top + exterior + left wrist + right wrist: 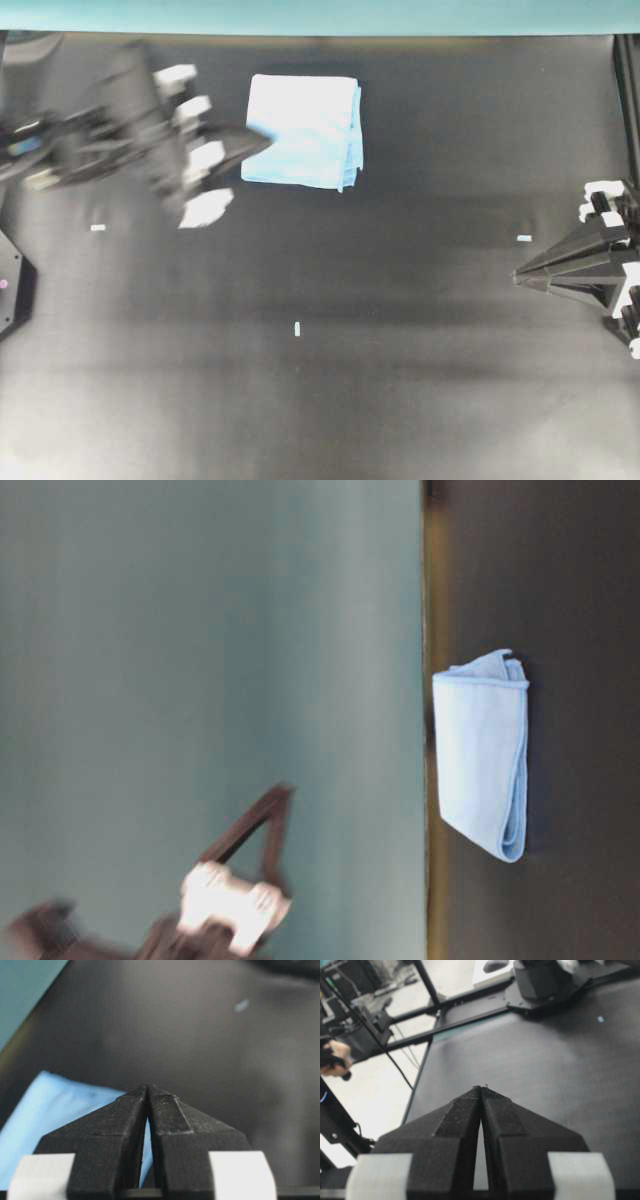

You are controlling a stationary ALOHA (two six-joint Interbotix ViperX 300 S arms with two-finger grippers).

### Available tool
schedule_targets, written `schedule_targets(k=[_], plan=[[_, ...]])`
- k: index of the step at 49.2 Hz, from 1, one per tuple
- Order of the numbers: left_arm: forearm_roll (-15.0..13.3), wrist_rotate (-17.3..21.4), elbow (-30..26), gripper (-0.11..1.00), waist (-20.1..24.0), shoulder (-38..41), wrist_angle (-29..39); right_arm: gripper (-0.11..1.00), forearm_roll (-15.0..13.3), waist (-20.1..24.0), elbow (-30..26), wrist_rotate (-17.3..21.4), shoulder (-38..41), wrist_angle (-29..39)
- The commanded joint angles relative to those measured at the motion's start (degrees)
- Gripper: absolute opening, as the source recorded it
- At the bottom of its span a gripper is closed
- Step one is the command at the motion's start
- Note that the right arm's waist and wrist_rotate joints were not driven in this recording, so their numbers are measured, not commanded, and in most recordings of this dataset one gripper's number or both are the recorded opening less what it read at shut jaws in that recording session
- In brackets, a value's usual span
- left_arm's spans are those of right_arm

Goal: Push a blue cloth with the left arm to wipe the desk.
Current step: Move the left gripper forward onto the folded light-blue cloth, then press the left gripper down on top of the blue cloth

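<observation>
The blue cloth (300,130) lies folded on the black desk (400,380) near its far edge; it also shows in the table-level view (480,750) and the left wrist view (50,1110). My left gripper (265,140) is shut, with its pointed tip over the cloth's left edge. In the table-level view the left gripper (283,792) hangs raised off the desk (560,580), blurred. The left wrist view shows the fingers meeting at the tip of the left gripper (148,1087), nothing between them, with the cloth below and to the left. My right gripper (518,275) rests shut at the right edge, the right gripper (481,1089) holding nothing.
A teal strip (320,15) runs along the desk's far edge. Small white marks (98,228) (297,329) (524,238) dot the surface. Beyond the desk's side edge the right wrist view shows frame bars (445,1015) and a person's hand (332,1057).
</observation>
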Motion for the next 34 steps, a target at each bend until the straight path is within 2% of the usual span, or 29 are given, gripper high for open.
schedule_targets(k=[1,7,17,20,22,34], plan=[[0.18,-0.09,-4.66,0.07,2.02,6.15,0.35,0.0,0.0,0.0,-0.97,0.0,0.44,0.26],[0.18,-0.09,-8.61,0.21,4.48,13.1,1.67,0.0,0.09,0.0,-0.62,0.0,0.26,0.26],[0.18,0.7,-12.74,0.75,7.29,22.06,3.43,0.0,0.09,0.0,0.09,0.0,0.09,0.0],[0.18,1.05,-13.71,0.87,7.91,24.7,3.87,0.0,0.09,0.0,0.18,0.0,0.09,0.0],[0.26,1.23,-14.24,0.9,8.35,26.1,4.13,0.0,0.09,0.0,0.26,0.0,0.09,-0.09],[0.18,1.67,-14.41,0.88,9.14,30.5,4.13,0.0,0.09,-0.09,0.7,0.0,-0.18,0.26]])
